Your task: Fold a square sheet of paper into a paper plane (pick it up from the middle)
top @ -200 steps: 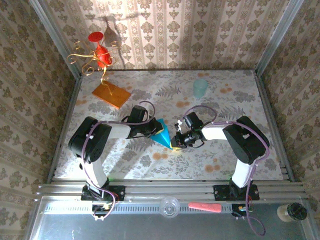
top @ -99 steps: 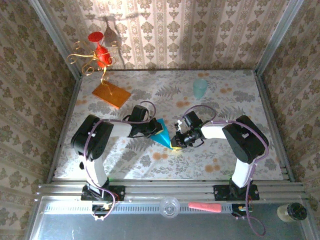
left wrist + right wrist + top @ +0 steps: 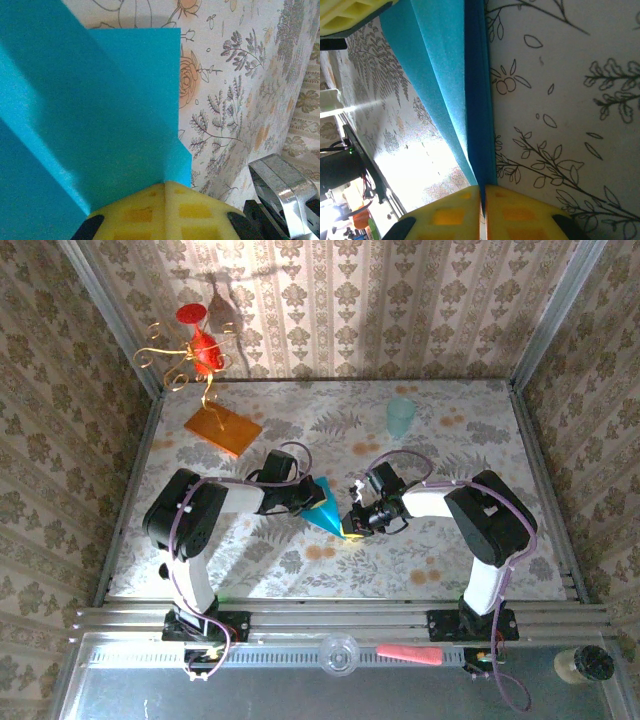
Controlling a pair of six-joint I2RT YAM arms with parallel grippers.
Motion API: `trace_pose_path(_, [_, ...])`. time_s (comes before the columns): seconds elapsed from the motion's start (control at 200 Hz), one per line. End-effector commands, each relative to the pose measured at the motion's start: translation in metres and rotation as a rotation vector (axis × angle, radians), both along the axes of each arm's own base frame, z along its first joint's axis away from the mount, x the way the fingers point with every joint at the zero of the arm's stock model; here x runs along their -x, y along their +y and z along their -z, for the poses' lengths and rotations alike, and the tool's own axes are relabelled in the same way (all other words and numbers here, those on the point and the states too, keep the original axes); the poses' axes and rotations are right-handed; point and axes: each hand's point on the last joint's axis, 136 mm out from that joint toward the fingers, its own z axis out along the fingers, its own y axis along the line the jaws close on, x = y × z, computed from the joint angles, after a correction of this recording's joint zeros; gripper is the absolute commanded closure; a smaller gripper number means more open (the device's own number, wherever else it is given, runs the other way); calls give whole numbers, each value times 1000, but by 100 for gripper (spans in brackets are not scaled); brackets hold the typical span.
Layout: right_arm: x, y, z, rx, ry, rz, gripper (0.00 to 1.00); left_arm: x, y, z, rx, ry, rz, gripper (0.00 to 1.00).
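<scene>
top view first: the paper plane sits mid-desk between the two arms, a teal pointed shape with its tip aimed at the near edge. the left gripper is clamped on its wide far-left side, and the right gripper is pinching it down by the tip. further back there's an orange slab on the left and a pale mint cup on the right, both well apart from the paper, plus a red and gold wire ornament in the far left corner. left wrist cam: the yellow pads meet on the teal paper, its layered folds spreading away over the floral desk. right wrist cam: yellow pads closed on the folded edge, with the paper running off as a narrow strip and a darker layer beside it.
</scene>
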Motion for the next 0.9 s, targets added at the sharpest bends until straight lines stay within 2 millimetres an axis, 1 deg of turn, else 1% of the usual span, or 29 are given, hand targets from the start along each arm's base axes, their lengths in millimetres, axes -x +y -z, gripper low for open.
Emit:
trace_pose_path(0.0, [23,-21,30,114,136,19,86,-5,7,3,-26,-6,-19,92])
trace_pose_path(0.14, [22,-22,31,118,138,20,86,-4,9,0,-36,-12,-21,92])
trace_pose_path(0.475, [24,-23,34,131,150,22,86,-3,15,3,-60,-12,-34,93])
trace_pose_path(0.73, [25,-25,36,142,155,24,86,-1,18,12,-81,9,-43,93])
trace_pose_path(0.895, [25,-25,34,142,155,25,87,4,22,24,-110,48,-41,93])
